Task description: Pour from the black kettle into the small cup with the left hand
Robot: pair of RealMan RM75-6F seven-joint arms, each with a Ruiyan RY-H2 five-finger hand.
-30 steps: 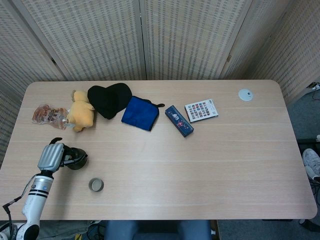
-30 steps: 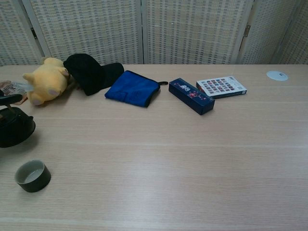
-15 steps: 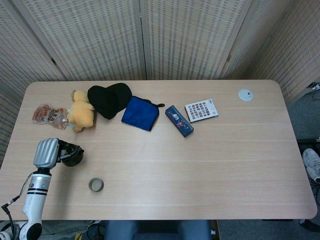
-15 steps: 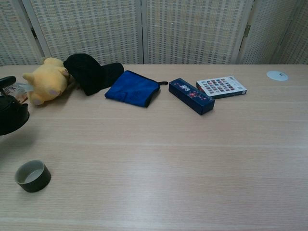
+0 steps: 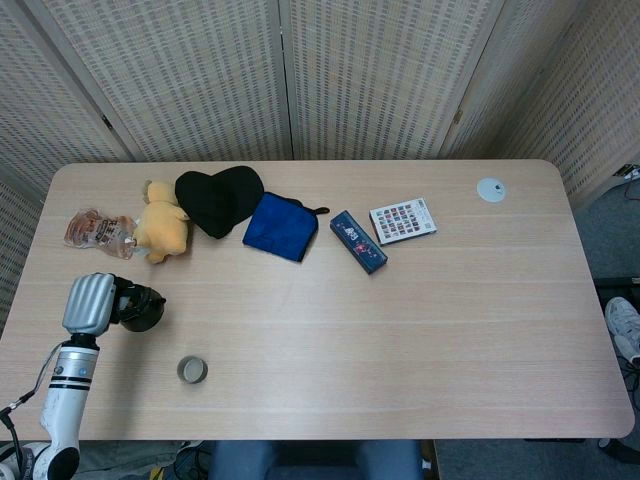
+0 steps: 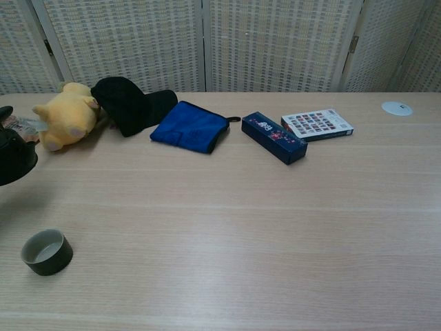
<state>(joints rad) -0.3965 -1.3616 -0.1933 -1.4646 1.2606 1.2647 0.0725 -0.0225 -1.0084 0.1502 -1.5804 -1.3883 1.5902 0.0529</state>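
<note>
The counter (image 5: 420,320) is pale matt wood grain; the yellow toy (image 5: 160,225) looks plush (soft pile), the blue cloth (image 5: 280,226) matt fabric, the small cup (image 6: 46,252) glazed.

A pale wooden table (image 5: 450,320) carries a small cup (image 5: 192,370), yellow plush (image 5: 161,226), blue cloth (image 5: 281,226) and dark box (image 5: 358,241).
</note>
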